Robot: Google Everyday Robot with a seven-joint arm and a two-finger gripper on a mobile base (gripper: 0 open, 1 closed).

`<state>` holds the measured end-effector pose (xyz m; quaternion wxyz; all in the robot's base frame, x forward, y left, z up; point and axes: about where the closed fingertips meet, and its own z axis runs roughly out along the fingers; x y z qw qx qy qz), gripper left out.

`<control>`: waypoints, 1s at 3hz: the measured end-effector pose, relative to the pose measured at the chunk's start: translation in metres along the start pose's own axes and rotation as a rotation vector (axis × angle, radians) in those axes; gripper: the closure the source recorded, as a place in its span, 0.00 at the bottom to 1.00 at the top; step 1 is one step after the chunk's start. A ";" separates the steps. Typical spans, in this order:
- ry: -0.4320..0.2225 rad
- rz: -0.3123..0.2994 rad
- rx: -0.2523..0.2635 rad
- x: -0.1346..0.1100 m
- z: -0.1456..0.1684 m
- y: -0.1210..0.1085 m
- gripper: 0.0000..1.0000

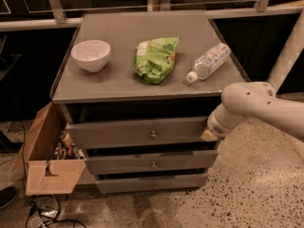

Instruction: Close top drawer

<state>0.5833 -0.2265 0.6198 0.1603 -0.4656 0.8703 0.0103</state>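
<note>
The top drawer point(137, 132) is a wide grey drawer with a small round metal knob point(153, 135) at its centre. It stands pulled out a little from the grey cabinet point(142, 87), with a dark gap above its front. My gripper point(209, 135) is at the end of the white arm point(256, 106), right against the drawer front's right end. Two similar grey drawers point(152, 163) sit below it.
On the cabinet top lie a white bowl point(90, 54), a green chip bag point(156, 58) and a plastic water bottle point(209, 61). An open cardboard box point(47, 151) with bottles stands on the floor at the cabinet's left. Cables point(45, 213) lie on the speckled floor.
</note>
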 end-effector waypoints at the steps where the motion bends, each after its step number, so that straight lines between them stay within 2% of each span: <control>1: 0.021 -0.013 -0.026 0.011 -0.012 0.013 1.00; 2: 0.053 0.016 -0.067 0.046 -0.043 0.044 1.00; 3: 0.061 0.023 -0.071 0.053 -0.050 0.049 0.84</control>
